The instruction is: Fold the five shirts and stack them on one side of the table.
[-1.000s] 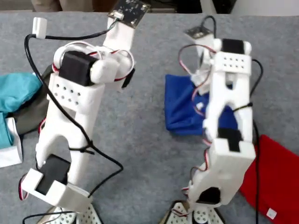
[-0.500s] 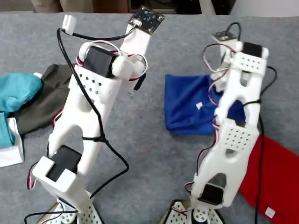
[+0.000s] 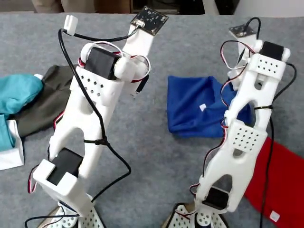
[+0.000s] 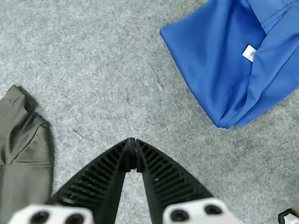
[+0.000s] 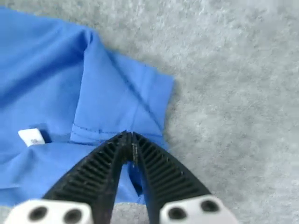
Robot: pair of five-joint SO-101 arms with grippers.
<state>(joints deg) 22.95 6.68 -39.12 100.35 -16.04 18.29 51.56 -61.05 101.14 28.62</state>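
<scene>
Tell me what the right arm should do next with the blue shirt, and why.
Probably open the right hand and lower it onto the blue shirt at its sleeve edge. The hand is shut just above that edge, apparently holding nothing, and the shirt lies loosely bunched rather than neatly folded.

The left arm (image 3: pixel 90 90) and right arm (image 3: pixel 244 142) are white plastic shells with perforated panels around black servos (image 3: pixel 100 61). Black cables (image 3: pixel 93 141) and thin red-and-white wires (image 3: pixel 223 50) loop along them (a small circuit board (image 3: pixel 151 19) tops each wrist). Left gripper (image 4: pixel 132 153) and right gripper (image 5: pixel 127 139) have black ribbed fingers (image 4: pixel 161 177) on white mounts, apparently screwed.
</scene>
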